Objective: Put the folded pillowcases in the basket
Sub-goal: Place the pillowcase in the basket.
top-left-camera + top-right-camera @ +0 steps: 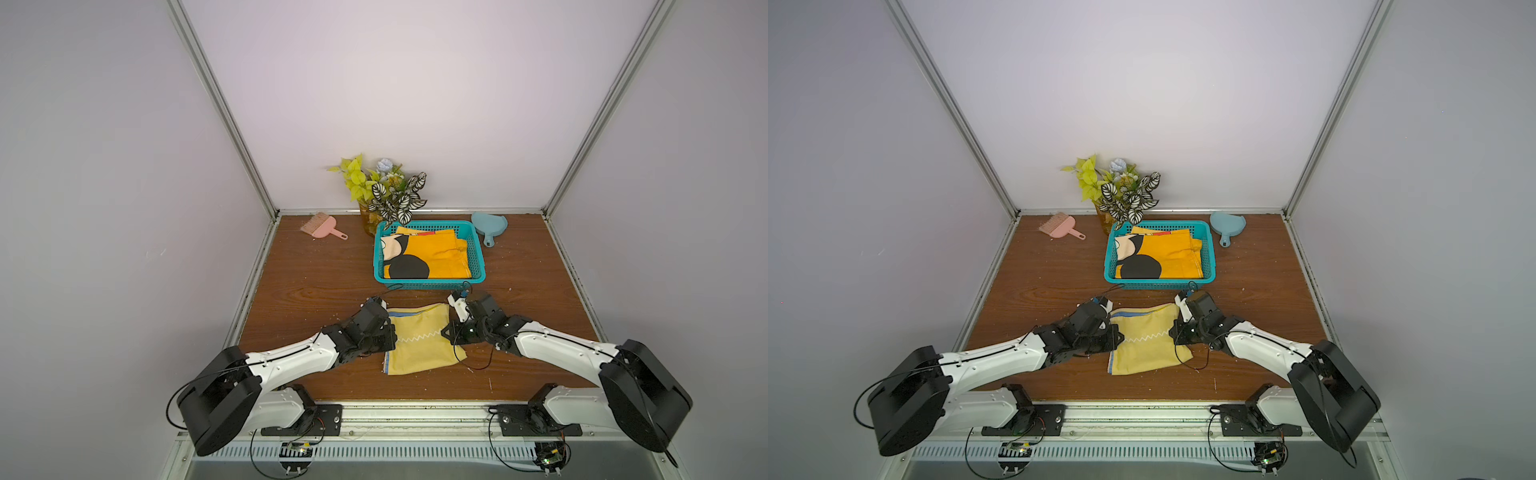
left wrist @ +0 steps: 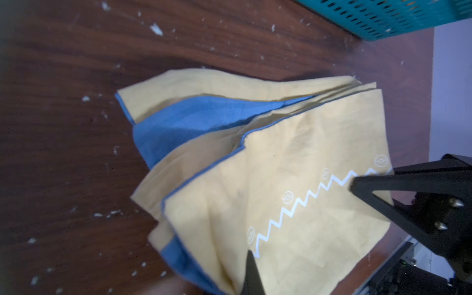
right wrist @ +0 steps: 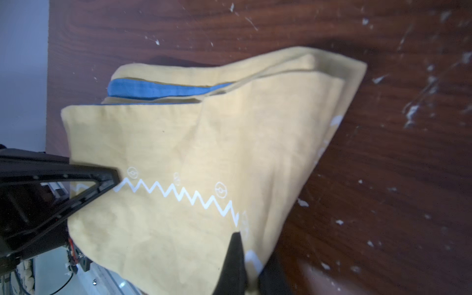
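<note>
**Pillowcase gripped at both side edges, outside the basket**

Located the folded pillowcase (image 1: 419, 347) at lower centre of frame in both top views (image 1: 1148, 347). Found it on the brown worktop (image 1: 316, 291), below the basket (image 1: 430, 283) and apart from it. Recorded pale yellow cloth with blue trim and a white zigzag line across the top face.

Found the left jaws clenched on the left edge of the cloth as framed in the top views, and the right jaws clenched on the right edge. Confirmed in the left wrist view: cloth (image 2: 293, 166) pinched beneath a black finger (image 2: 254, 278) at the bottom of frame, with the opposite arm's jaws set on the far edge at right of frame. Confirmed in the right wrist view: cloth (image 3: 204, 140) caught between two black fingers (image 3: 236, 255) at the bottom of frame.

Noted the layers fanned apart toward the upper part of both wrist frames, exposing a blue layer. Cannot tell whether any part hangs clear of the worktop.

Recorded the basket as teal, with perforated walls, at centre of frame. Found it already holding an orange cloth (image 1: 442, 257) with a black and cream print.

Noted a plant (image 1: 386, 187) above the basket's upper left corner, a pink brush (image 1: 322, 228) further left, and a blue dustpan (image 1: 489, 226) at the basket's upper right.
</note>
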You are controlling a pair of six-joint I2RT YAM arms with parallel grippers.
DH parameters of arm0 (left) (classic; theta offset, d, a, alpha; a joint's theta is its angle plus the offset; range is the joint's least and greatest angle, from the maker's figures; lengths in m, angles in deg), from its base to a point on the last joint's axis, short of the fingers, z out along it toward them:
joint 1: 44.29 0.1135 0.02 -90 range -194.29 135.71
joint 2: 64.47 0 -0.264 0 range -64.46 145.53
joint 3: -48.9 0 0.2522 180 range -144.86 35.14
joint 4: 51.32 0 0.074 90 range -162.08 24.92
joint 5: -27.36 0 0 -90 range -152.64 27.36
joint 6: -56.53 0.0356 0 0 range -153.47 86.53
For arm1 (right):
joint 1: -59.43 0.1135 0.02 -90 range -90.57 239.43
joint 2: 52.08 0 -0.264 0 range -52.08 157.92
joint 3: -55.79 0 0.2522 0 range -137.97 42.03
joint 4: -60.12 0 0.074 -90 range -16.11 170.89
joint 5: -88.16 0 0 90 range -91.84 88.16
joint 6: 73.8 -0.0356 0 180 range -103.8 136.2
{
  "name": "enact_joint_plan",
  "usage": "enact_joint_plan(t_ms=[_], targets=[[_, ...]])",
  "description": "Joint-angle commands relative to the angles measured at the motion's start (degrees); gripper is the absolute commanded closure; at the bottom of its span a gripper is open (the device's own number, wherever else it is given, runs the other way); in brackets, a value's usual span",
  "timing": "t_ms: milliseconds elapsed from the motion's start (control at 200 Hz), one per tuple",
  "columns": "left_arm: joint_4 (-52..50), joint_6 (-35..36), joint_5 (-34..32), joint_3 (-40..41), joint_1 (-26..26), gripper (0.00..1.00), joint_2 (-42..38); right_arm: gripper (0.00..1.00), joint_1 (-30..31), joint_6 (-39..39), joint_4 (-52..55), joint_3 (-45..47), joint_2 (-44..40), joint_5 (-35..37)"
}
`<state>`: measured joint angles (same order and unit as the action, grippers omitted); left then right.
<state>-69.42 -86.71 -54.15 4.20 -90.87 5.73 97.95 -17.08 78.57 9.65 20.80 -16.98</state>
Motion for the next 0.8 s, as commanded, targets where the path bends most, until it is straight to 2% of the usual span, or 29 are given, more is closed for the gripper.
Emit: enact_joint_plan(t_ms=[0,220,385,510,681,796], targets=[[-5.63,2.21,-0.97,-5.72,-0.66,1.0,-2.81,1.0,0.27,1.4,5.96,-5.89,-3.87,1.07],[-11.84,6.27,-2.03,-16.03,-0.65,1.0,-4.07,1.0,0.28,3.57,12.71,-15.3,-6.03,2.53],[-15.61,11.39,-7.58,-25.42,-0.41,1.0,0.46,1.0,0.1,7.03,16.92,-24.35,-3.21,5.32],[-14.77,14.87,-8.15,-30.55,3.2,1.0,5.43,1.0,-1.77,9.82,17.39,-30.13,-0.58,6.97],[-10.83,20.45,-11.78,-35.71,7.72,1.0,12.18,1.0,-7.94,12.79,16.01,-37.45,6.31,5.29],[-8.03,22.84,-10.47,-39.53,11.02,1.0,17.39,1.0,-11.96,14.45,14.88,-42.18,12.46,4.56]])
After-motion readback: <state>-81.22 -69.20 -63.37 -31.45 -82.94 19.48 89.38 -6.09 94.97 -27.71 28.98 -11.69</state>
